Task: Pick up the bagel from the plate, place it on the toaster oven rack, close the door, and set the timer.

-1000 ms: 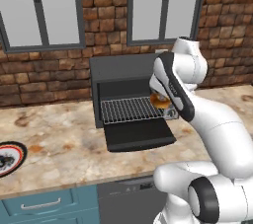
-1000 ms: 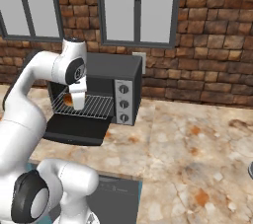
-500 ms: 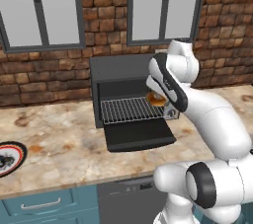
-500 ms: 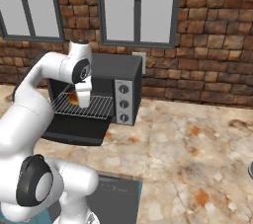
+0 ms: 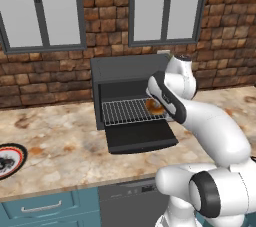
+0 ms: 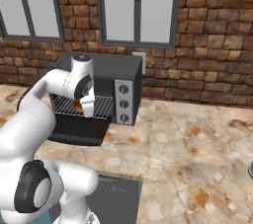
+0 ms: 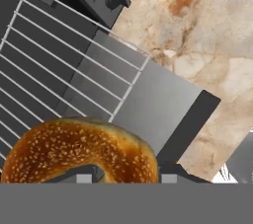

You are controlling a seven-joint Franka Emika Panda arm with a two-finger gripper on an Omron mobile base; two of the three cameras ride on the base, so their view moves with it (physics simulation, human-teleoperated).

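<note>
Bagel [image 7: 79,151], clamped across its ring by the gripper [image 7: 123,177] above the toaster oven rack [image 5: 127,110], looks light, crusty, slightly springy.

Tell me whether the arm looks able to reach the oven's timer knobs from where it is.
Probably yes. The end effector, shut on the bagel over the rack, is beside the knobs, with nothing between; it must release the bagel first.
</note>
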